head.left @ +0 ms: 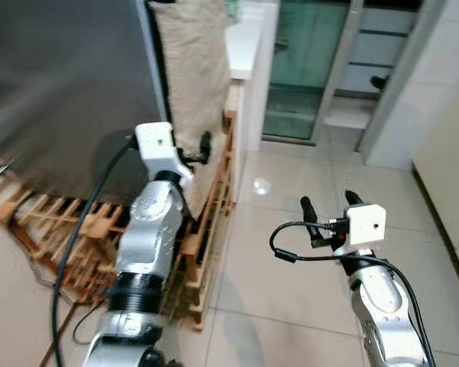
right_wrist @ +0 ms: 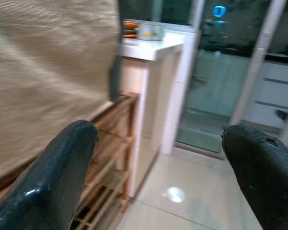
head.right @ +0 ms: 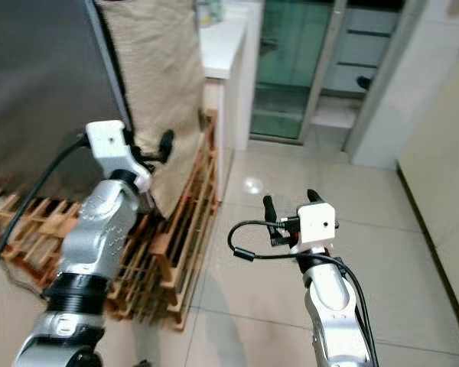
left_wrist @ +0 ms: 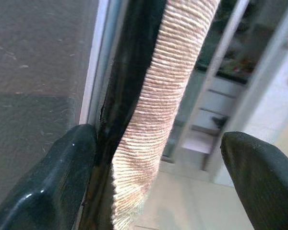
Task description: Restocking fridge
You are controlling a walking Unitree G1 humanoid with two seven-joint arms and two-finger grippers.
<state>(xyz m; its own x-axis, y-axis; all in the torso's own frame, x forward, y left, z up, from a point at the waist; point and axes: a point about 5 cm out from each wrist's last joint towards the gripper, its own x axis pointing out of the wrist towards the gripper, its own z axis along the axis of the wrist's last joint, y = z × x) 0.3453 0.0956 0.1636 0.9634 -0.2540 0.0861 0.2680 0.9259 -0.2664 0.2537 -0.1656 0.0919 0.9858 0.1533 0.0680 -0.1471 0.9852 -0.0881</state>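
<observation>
I've got the fridge point(head.left: 61, 84) at the upper left of the head views, dark grey side wall, standing on a wooden pallet point(head.left: 76, 229) on the floor. The beige surface on the right is the front of the fridge's closed door, above the pallet's slatted edge.

My left tool point(head.left: 195, 153) is raised at the fridge's right front edge, fingers spread wide, nothing gripped. In the left wrist view one finger point(left_wrist: 48, 182) is by the grey side wall next to the black edge strip point(left_wrist: 127, 105), the other finger point(left_wrist: 264, 177) is well out to the far side, and the ribbed door edge point(left_wrist: 158, 120) runs between them. I can't tell if the far finger touches anything; it looks to be in free air.

My right tool point(head.left: 330, 205) is held out over the tiled floor point(head.left: 291, 260), well apart from the fridge, fingers pointing up and forward. It's wide open and empty: in the right wrist view both fingers point(right_wrist: 57, 172) frame the scene with a big gap. A black cable point(head.left: 291, 248) loops off the right wrist.

Beyond the fridge door there's a white tabletop point(right_wrist: 153, 45) with some small items on it, too blurred to identify. Behind that a glass sliding door point(head.left: 302, 61) with a green tint. A bright light spot point(head.left: 262, 185) reflects on the floor tile near the pallet corner. A pale wall point(head.left: 444, 138) is on the right.
</observation>
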